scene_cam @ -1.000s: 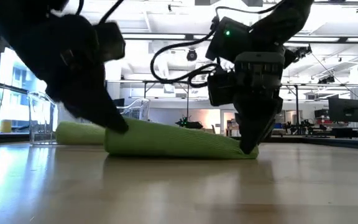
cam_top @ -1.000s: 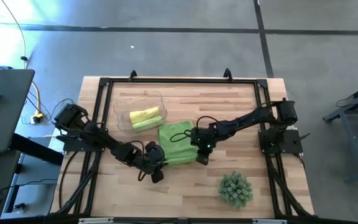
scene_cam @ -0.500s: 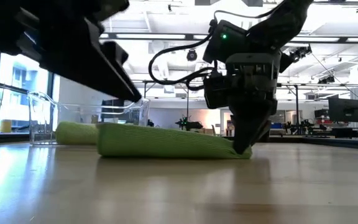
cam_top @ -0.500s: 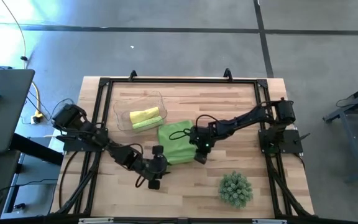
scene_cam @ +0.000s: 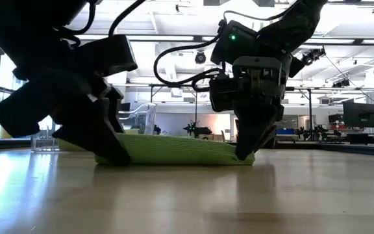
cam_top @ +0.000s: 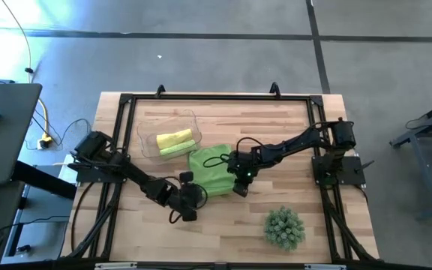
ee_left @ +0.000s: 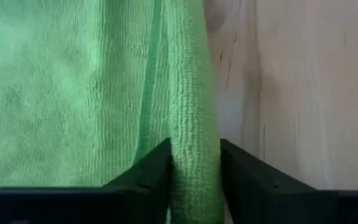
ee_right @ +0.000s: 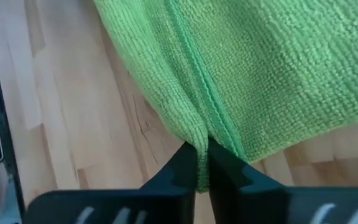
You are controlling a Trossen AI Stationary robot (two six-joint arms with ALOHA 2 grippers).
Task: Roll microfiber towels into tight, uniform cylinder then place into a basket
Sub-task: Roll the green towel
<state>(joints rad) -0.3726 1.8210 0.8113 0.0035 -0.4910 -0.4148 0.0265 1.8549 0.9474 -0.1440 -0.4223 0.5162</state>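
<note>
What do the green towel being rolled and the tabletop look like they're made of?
Green towel: soft microfiber-like cloth, matte; fine looped pile and a stitched hem show in both wrist views. Tabletop: light wood planks, likely butcher block, with a slight sheen; grain and plank seams are visible.

A: Towels, count? 
B: Three. One lime green towel (cam_top: 210, 171) flat on the worktop (cam_top: 291, 124), just beside the basket (cam_top: 148, 126). Two rolled inside the basket: one yellow towel (cam_top: 174, 138), one green rolled towel (cam_top: 177, 148). 
A: Baskets? 
B: One, clear. 
A: Tools? 
B: Two, the left tool (cam_top: 189, 196) and right tool (cam_top: 238, 184), both beyond the flat towel from the basket. 
A: Other? 
B: One spiky plant (cam_top: 284, 227), well apart from the basket.
</note>
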